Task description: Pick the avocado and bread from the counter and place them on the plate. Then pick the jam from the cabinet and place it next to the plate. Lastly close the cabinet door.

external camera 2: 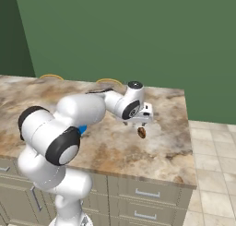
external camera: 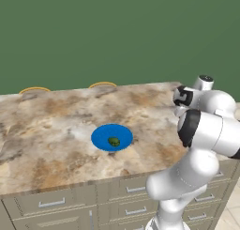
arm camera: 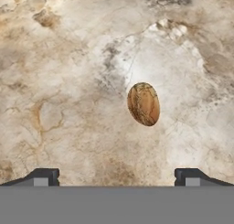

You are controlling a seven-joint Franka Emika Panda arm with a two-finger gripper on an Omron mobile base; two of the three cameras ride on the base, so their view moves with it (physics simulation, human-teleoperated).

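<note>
Fingertips (arm camera: 43,176): two dark tips at the bottom corners of the hand view, jaws spread wide, nothing held.
Gripper (external camera 2: 140,123): hangs just above the bread, centre of the right base view.
Bread (arm camera: 143,104): small tan oval, right of centre in the hand view, lying alone on the counter (arm camera: 68,104).
Handling: likely light, slightly soft; rounded sides may slip.
Grip point: across the narrow width, at mid-length.
Avocado (external camera: 114,141): already on the plate (external camera: 101,136), centre of the left base view.
</note>
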